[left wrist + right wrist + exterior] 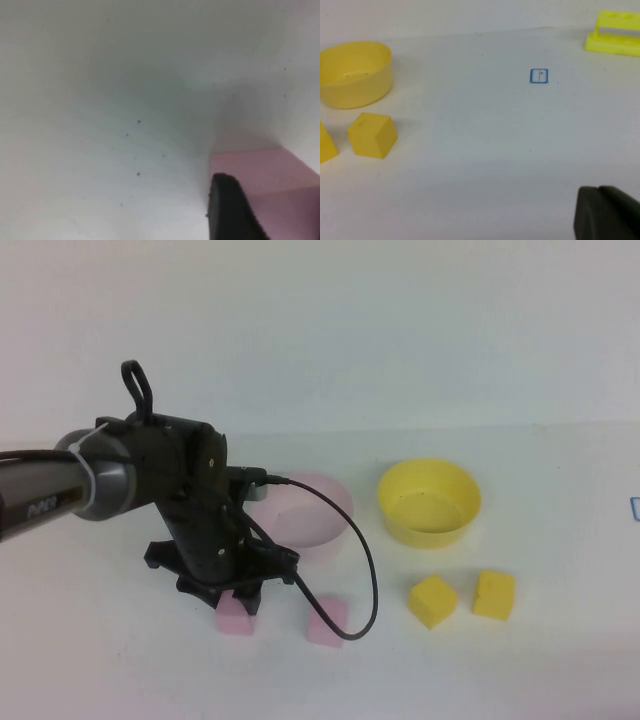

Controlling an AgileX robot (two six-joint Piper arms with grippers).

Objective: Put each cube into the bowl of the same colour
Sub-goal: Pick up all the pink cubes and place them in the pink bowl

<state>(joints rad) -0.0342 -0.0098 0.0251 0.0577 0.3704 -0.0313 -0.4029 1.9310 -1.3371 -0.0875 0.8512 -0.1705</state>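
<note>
My left gripper (236, 600) is down at the table over the left pale pink cube (237, 617) and is shut on it. In the left wrist view one dark finger (227, 205) lies against the side of that cube (270, 172), which rests on the table. A second pink cube (328, 624) lies to its right. The pink bowl (305, 508) stands behind, partly hidden by the arm. Two yellow cubes (433, 601) (494, 595) lie in front of the yellow bowl (429, 502). My right gripper (599, 200) is shut and empty, out of the high view.
A black cable (362, 570) loops from the left arm past the second pink cube. In the right wrist view there is a small blue-outlined mark (539, 76) on the table and a yellow rack (615, 32) at the far edge.
</note>
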